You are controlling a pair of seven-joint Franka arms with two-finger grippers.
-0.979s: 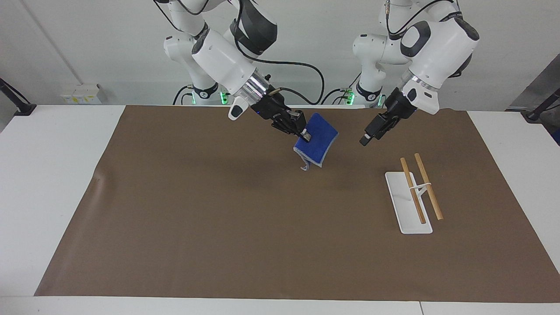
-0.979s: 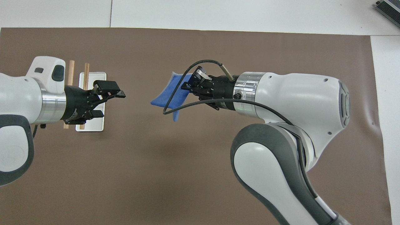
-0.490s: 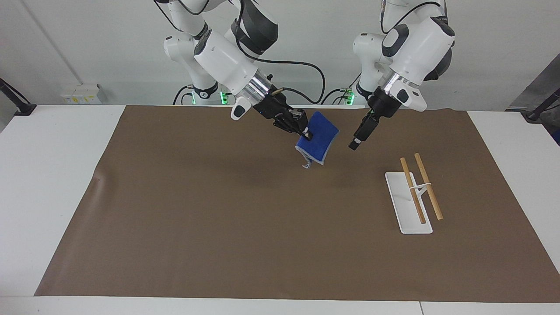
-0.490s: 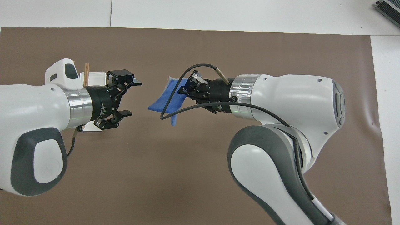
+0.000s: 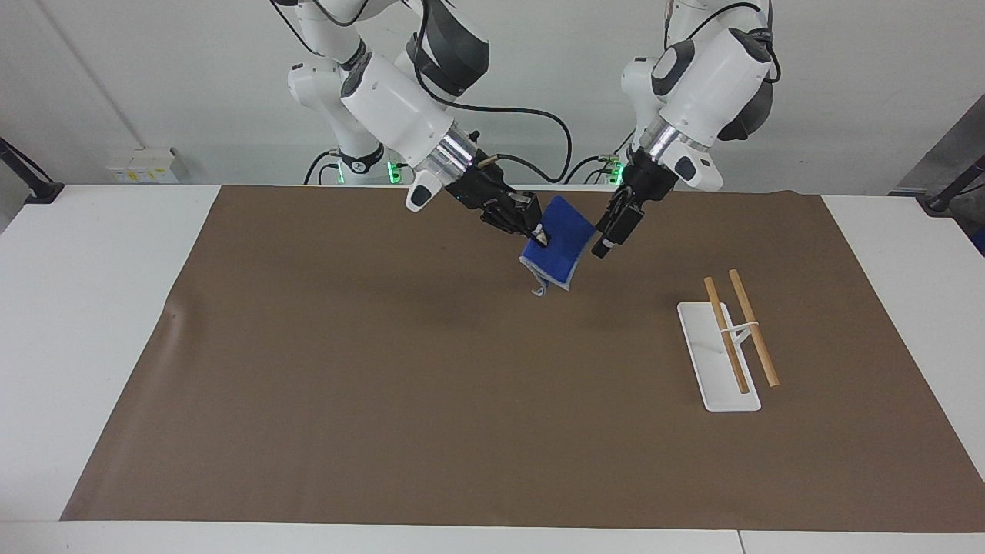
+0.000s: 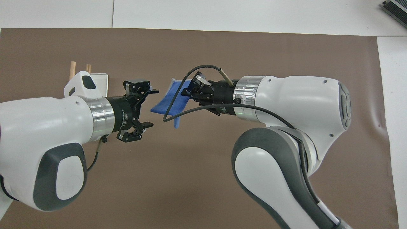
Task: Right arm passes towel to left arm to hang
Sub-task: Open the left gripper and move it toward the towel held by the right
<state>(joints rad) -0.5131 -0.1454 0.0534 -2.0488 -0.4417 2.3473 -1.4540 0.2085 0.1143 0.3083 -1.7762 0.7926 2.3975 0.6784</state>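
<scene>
The right pincer (image 5: 541,237) was clenched on the towel (image 5: 563,242), holding it aloft over the brown mat (image 5: 385,369) on the bench, toward the robots from the white stand (image 5: 717,358). Just beside the towel's free edge hovered the left pincer (image 5: 602,245), jaws spread (not yet touching, it seemed). The handover was in hand; next, the left pincer probably needed to straddle that edge and close before the right let go.

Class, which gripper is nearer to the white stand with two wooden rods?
Left. The left gripper, open, hangs beside the blue towel, toward the white stand with two wooden rods. The right gripper, shut on the towel, is further off.
</scene>
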